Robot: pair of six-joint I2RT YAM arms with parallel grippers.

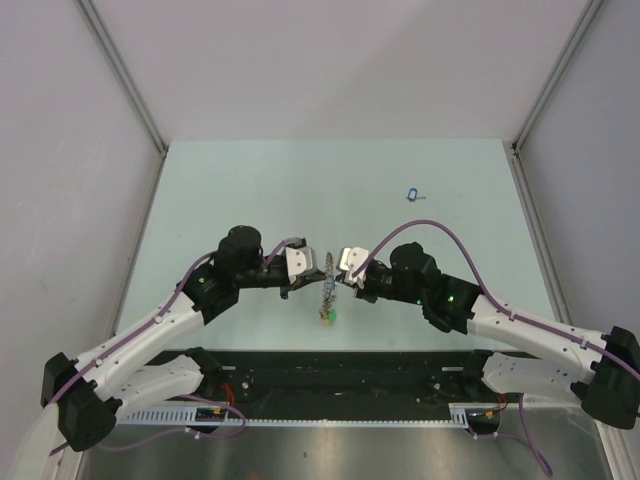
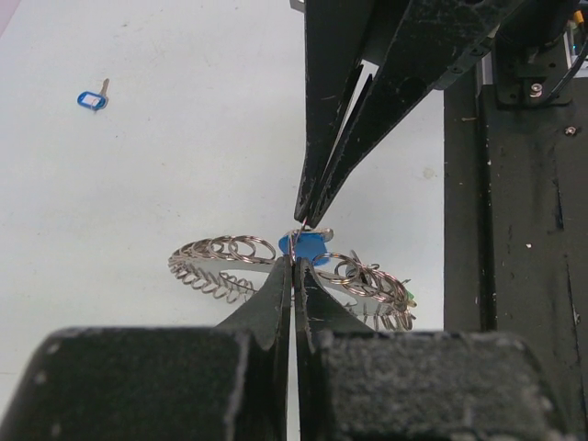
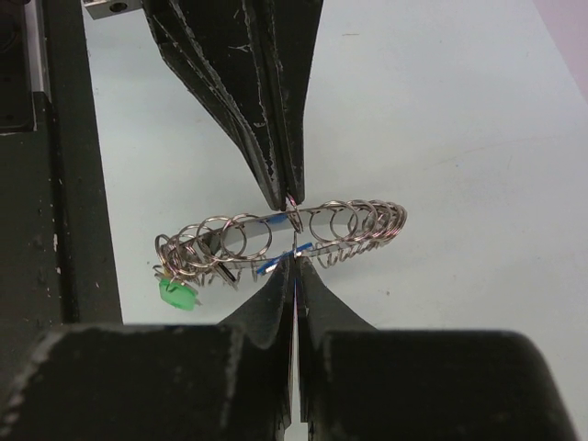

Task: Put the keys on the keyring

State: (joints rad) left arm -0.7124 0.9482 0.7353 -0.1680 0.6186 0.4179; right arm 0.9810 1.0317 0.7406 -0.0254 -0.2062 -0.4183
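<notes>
The keyring [image 1: 327,283] hangs above the table between both grippers. It is a silver ring fringed with small rings and a green tag [image 3: 176,294]. My left gripper [image 2: 294,263] is shut on the keyring's near rim [image 2: 220,250]. In the right wrist view its fingers [image 3: 276,138] come down onto the ring [image 3: 354,220]. My right gripper [image 3: 295,261] is shut on a blue-tagged key [image 3: 276,263], seen edge-on against the ring. In the left wrist view this blue tag [image 2: 310,245] sits just under the right fingers [image 2: 335,119]. A second blue-tagged key [image 1: 411,195] lies loose on the table, also in the left wrist view [image 2: 92,99].
The pale green table [image 1: 250,190] is walled by grey panels at the left, right and back. A black rail [image 1: 340,365] with the arm bases runs along the near edge, close under the keyring.
</notes>
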